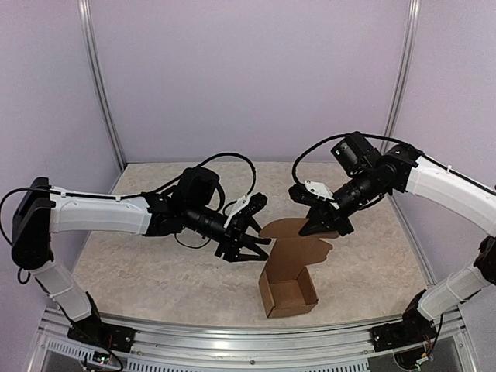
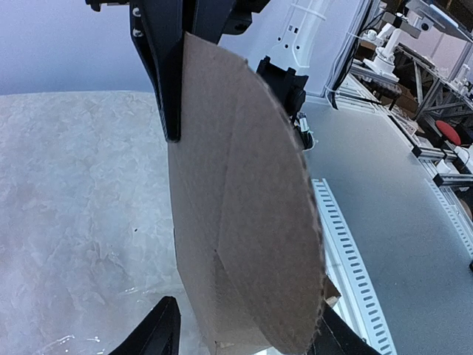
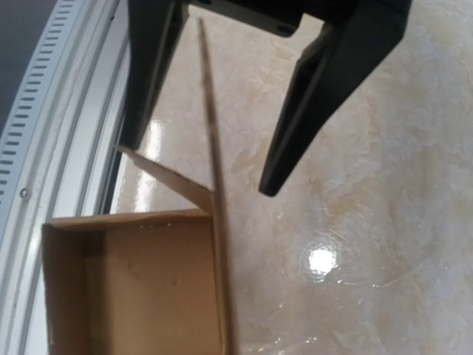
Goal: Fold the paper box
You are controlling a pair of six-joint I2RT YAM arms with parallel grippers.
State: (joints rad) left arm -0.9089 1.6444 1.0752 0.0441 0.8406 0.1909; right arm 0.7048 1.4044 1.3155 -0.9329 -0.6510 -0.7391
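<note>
The paper box [image 1: 288, 293] stands open-topped on the table near the front edge, its rounded lid flap [image 1: 298, 236] raised. My right gripper [image 1: 324, 226] pinches that flap's upper edge; one of its fingers [image 2: 166, 81] presses on the flap [image 2: 244, 200]. My left gripper [image 1: 248, 242] is open and straddles the flap from the left. The flap runs between its fingertips [image 2: 159, 333] with a gap on that side. In the right wrist view the flap shows edge-on above the box's inside [image 3: 133, 288], between the left gripper [image 3: 199, 166] fingers, clear of both. The right gripper's own fingertips are out of that view.
A slotted aluminium rail [image 1: 232, 329] runs along the table's near edge, just in front of the box. Pale walls and metal posts [image 1: 105, 93] close in the back and sides. The marbled tabletop [image 1: 155, 271] stretches left of the box.
</note>
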